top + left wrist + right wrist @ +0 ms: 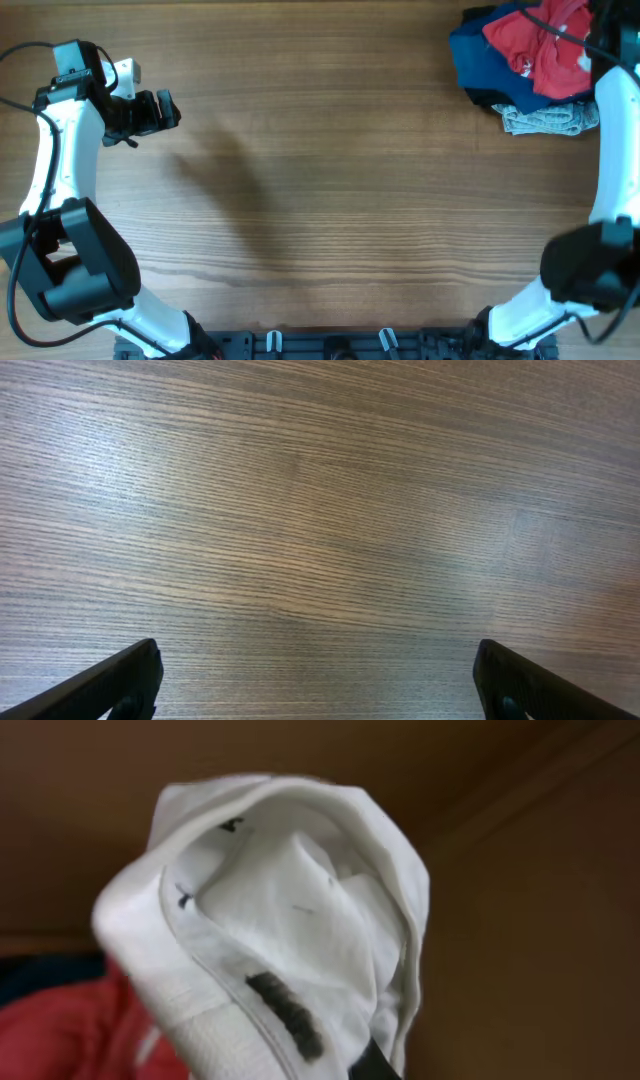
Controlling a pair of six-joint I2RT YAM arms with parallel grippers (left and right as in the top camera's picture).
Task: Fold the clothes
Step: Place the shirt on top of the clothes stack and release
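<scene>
The white T-shirt [300, 920] fills the right wrist view, bunched and lifted close to the camera, with its black collar label [285, 1012] showing. My right gripper [372, 1065] is shut on the shirt; fabric hides all but a bit of one dark finger. In the overhead view the right arm [615, 130] reaches to the far right corner over the garment pile, and the white shirt does not show there. My left gripper [165, 110] is open and empty at the far left, its fingers [320, 690] spread wide over bare wood.
A pile sits at the far right corner: a red garment [545, 45] on a navy blue one [480, 60], with a grey one [545, 120] at its near edge. The red garment also shows in the right wrist view [60, 1030], below the shirt.
</scene>
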